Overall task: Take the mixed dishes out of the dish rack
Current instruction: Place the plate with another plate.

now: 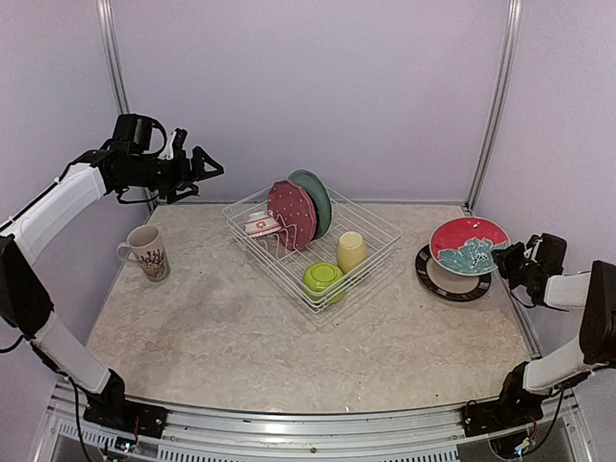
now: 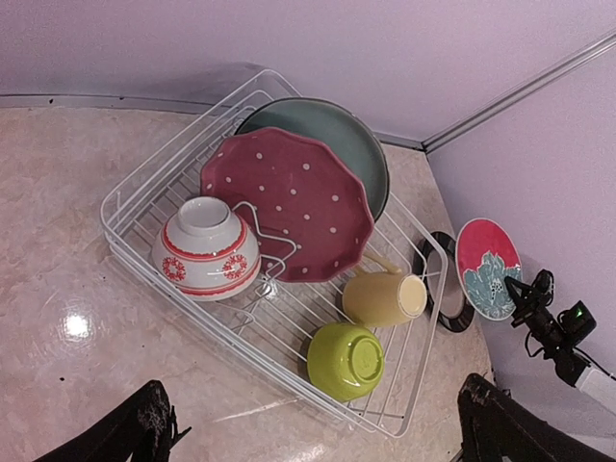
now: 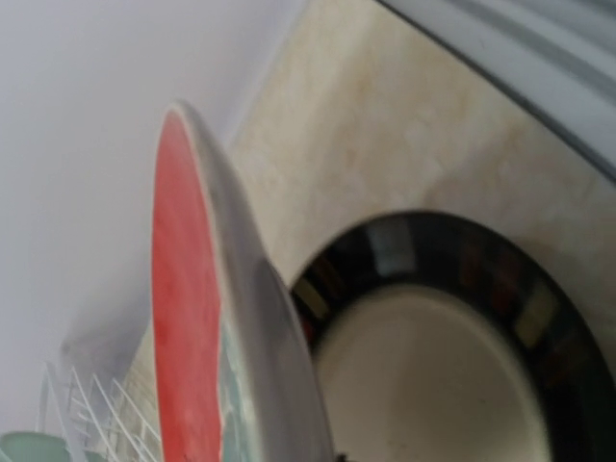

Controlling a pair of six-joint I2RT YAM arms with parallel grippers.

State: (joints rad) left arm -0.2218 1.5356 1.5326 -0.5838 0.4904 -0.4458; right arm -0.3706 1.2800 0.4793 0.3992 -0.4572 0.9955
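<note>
though outside both wrist views, cream mug (image 1: 144, 252) left of dish rack (image 1: 373, 219)

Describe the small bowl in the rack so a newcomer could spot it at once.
Find the white wire dish rack in the middle of the table. At its far-left corner, just left of the upright pink dotted plate, sits the small bowl, tipped with its foot upward. It alone is white with red bands and red medallions; the other bowl is plain lime green.
</note>
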